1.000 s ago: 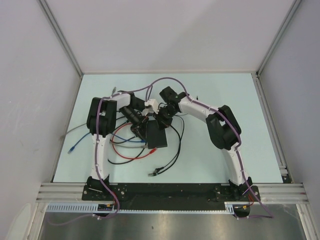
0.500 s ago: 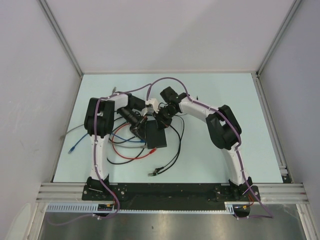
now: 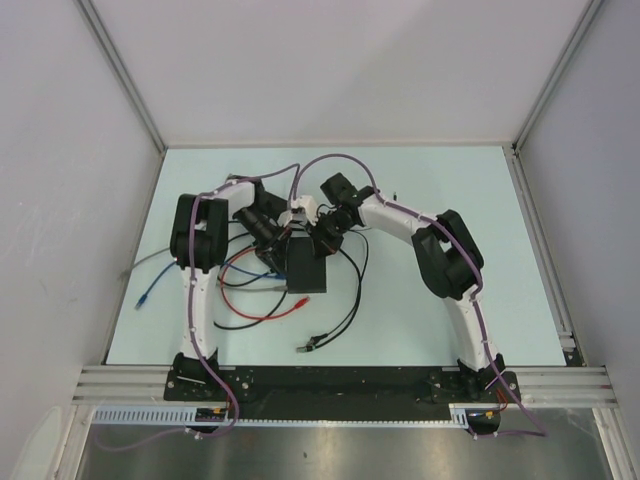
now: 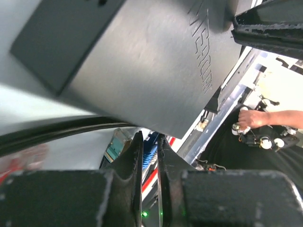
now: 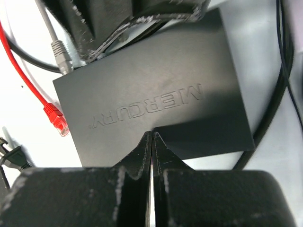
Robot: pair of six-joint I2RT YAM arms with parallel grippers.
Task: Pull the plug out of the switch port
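The switch [image 3: 307,270], a flat matte black box marked MERCURY, lies among cables at the table's middle. My right gripper [image 5: 152,134] is shut and empty, its tips pressed on the top of the switch [image 5: 156,94]. My left gripper [image 3: 275,258] is at the switch's left edge. In the left wrist view the left gripper [image 4: 149,137] has its jaws nearly together on the blue ribbed boot of a plug [image 4: 151,147], just under the edge of the switch [image 4: 142,61]. The port itself is hidden, so I cannot tell whether the plug sits in it.
A loose red plug [image 5: 57,120] on a red cable lies by the switch's side. A grey plug [image 5: 60,53] ends at its corner. Black cables [image 3: 345,300] loop to the front, ending in a small connector [image 3: 305,347]. A blue cable and a grey cable [image 3: 146,297] lie far left.
My left wrist has drawn back toward the far left. The switch has swung from tilted to nearly square and shifted slightly away from the bases. The right arm has hardly moved.
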